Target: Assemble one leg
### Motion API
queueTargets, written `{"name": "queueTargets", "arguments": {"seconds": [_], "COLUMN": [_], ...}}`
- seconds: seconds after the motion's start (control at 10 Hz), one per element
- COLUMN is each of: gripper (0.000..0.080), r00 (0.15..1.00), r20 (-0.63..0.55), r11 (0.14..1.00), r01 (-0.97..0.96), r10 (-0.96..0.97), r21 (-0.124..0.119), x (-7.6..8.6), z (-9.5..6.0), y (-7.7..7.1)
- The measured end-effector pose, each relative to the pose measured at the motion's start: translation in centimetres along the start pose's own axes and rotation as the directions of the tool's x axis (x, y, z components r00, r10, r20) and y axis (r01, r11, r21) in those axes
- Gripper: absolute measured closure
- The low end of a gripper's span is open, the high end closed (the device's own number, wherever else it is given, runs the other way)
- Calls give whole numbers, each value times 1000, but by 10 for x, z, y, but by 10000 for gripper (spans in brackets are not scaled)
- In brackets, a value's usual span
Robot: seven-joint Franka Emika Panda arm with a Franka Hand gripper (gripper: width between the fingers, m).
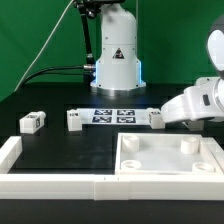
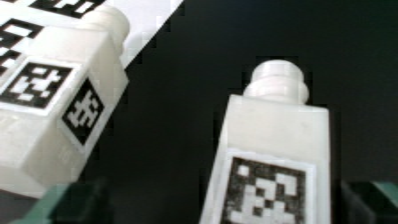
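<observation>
**A:** Gripper [image 2: 222, 208]: we see the jaws apart, dark fingertips [image 2: 80, 205] on either side of the leg [image 2: 276, 150]. Nothing is clamped.

**B:** And the rest, big to small?

**A:** We've got the tray [image 1: 170, 158] at the front, on the exterior view's right. The marker board [image 1: 112, 115] lies behind it. The leg lies on the black table [image 1: 60, 100], tag face up, with a second leg [image 2: 54, 90] just beside it. The far leg [image 1: 32, 122] and middle leg [image 1: 75, 120] sit towards the exterior view's left, well apart from the gripper.
</observation>
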State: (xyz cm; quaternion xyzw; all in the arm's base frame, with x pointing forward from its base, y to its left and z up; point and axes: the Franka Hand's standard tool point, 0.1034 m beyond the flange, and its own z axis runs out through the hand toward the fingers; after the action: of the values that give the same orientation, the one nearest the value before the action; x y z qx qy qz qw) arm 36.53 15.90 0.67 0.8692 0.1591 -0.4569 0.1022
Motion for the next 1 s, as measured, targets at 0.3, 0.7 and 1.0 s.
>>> {"name": "queueTargets", "arguments": {"seconds": [0.3, 0.7, 1.0], "gripper": [511, 511, 509], "r00": [1000, 1000, 1000], "r20": [0, 0, 16], "r11": [1000, 1000, 1000], "r01": [0, 0, 0], "r10": [0, 0, 0], "r21": [0, 0, -4], "x": [0, 0, -27], "z": [0, 0, -23], "y": [0, 0, 8]}}
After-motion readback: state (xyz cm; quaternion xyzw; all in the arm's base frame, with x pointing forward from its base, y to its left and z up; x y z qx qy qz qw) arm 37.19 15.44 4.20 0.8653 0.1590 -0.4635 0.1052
